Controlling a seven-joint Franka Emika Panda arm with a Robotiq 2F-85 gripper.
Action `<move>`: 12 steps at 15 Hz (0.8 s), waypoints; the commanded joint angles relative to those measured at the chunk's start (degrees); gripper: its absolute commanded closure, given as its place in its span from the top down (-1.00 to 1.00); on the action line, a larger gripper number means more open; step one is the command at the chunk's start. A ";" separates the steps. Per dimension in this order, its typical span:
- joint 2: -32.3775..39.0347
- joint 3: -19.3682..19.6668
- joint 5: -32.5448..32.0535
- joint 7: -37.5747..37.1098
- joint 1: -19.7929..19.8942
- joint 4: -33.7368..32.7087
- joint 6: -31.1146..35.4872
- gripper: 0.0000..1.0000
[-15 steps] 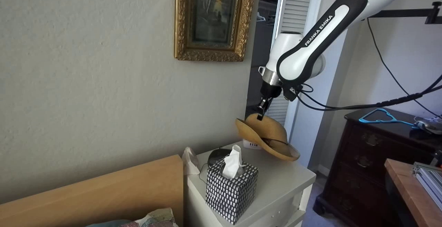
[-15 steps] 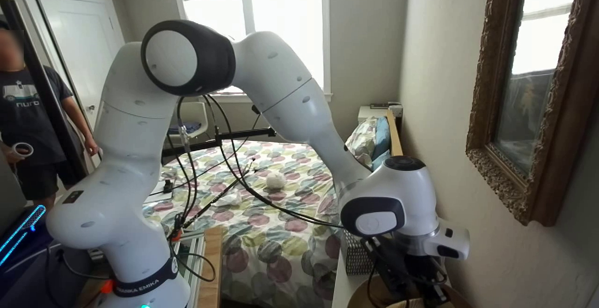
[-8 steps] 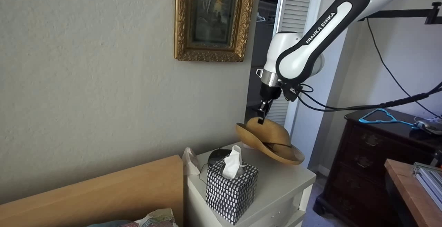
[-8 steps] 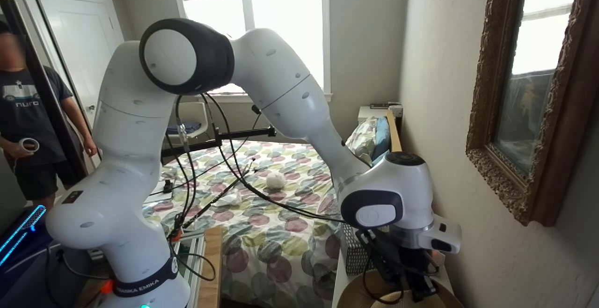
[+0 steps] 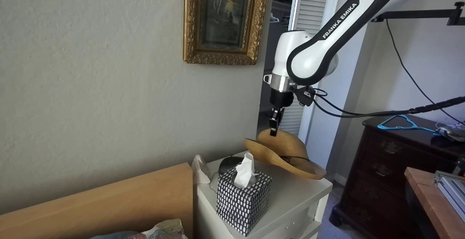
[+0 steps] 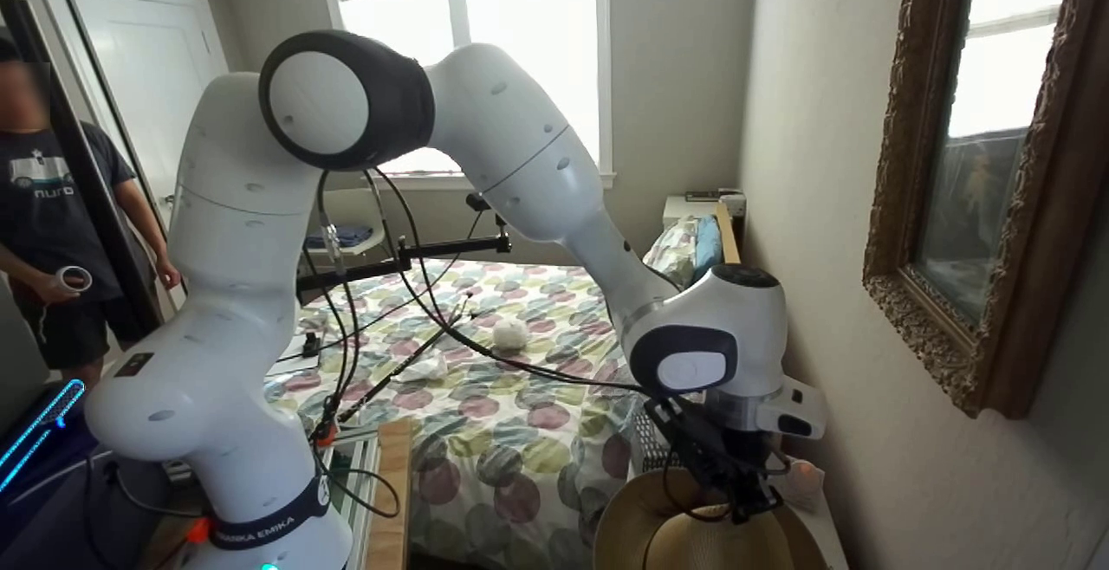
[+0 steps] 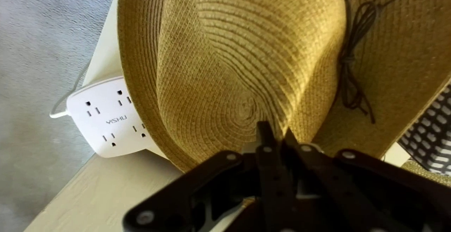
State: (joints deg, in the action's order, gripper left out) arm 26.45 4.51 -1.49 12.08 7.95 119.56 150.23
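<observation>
A tan straw hat (image 5: 285, 146) with a dark cord hangs tilted from my gripper (image 5: 273, 133). The fingertips meet at a pinched fold of the crown, and the gripper is shut on it. From the wrist view, the gripper (image 7: 276, 128) comes in from below over the hat (image 7: 218, 94), its fingers converging on the crown's ridge. The brim reaches over the white cabinet (image 5: 290, 191); whether it touches the top I cannot tell. A white power strip (image 7: 112, 119) shows partly under the brim. In an exterior view the gripper (image 6: 752, 508) stands above the hat (image 6: 624, 514).
A black-and-white patterned tissue box (image 5: 243, 199) stands on the cabinet beside the hat, with a black round object (image 5: 229, 164) behind it. A wooden headboard (image 5: 109, 195) adjoins the cabinet. A gilt-framed picture (image 5: 221, 59) hangs on the wall. A person (image 6: 61, 189) stands beyond the arm.
My gripper has moved sideways and turned more upright, and the hat has moved along with it. The hat has shifted over the cabinet and now hides the power strip in an exterior view.
</observation>
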 commanded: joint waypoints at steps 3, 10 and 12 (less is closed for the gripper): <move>3.25 1.34 -2.94 -3.27 -1.81 -3.08 -0.48 -0.97; 5.60 0.74 -1.74 -4.75 -1.98 -5.49 -2.13 0.03; 3.36 -1.29 1.28 -3.68 -0.06 -6.03 -2.83 0.31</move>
State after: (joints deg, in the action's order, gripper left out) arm 31.63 5.51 -2.83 8.51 5.87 115.66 150.02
